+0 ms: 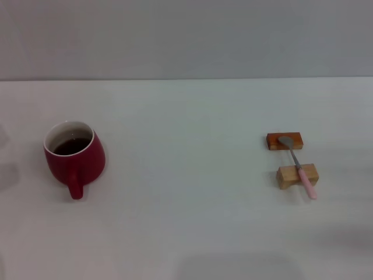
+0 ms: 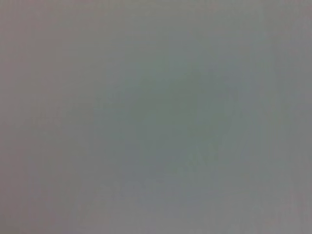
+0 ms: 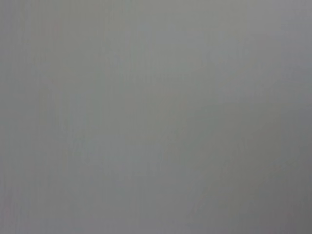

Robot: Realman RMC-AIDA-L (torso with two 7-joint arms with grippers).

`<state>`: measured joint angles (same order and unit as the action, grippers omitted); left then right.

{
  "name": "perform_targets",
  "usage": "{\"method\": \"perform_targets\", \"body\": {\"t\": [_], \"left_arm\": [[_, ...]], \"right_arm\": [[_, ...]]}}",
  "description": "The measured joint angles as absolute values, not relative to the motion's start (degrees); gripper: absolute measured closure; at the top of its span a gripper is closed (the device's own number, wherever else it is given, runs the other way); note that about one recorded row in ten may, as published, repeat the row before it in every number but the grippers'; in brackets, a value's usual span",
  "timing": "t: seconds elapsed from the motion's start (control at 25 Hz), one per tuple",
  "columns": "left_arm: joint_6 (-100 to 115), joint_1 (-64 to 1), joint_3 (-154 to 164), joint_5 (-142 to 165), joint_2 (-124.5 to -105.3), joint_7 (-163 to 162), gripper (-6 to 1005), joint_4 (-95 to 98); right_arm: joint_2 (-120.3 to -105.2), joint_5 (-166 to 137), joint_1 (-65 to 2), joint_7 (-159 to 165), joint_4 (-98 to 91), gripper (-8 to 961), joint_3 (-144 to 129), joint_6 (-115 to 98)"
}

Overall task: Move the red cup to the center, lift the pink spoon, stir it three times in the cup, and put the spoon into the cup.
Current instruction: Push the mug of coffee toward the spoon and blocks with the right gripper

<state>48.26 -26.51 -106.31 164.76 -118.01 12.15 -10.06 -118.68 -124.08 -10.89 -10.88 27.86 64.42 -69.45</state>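
White table (image 1: 186, 233), pale wall behind. The red cup (image 1: 74, 156) stands upright on the left side, well short of the middle; loop handle turned toward the robot, white inside with something dark low in it. The pink spoon (image 1: 298, 166) lies far off on the right, bridged across two small blocks: its grey bowl rests on the reddish-brown block (image 1: 285, 140), its pale handle crosses the lighter wooden block (image 1: 297, 175) and sticks out past it. Neither gripper appears anywhere; both wrist views give only blank grey. Fingers apart or together: cannot tell.
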Motion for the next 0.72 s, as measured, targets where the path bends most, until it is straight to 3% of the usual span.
{"method": "perform_targets", "body": {"t": [0.28,0.72], "left_arm": [[48.1,-23.37,-97.37,164.81,-117.15,12.73,872,-9.69],[48.45,-21.12,-85.47,164.79,-117.18,12.74,1000,-9.67]], "right_arm": [[-118.64,-123.88,-10.97,-14.37,28.24,330,64.87,-69.43],[-118.44,-123.98,-12.03,-13.85,28.3,331,67.66,-67.19]]}}
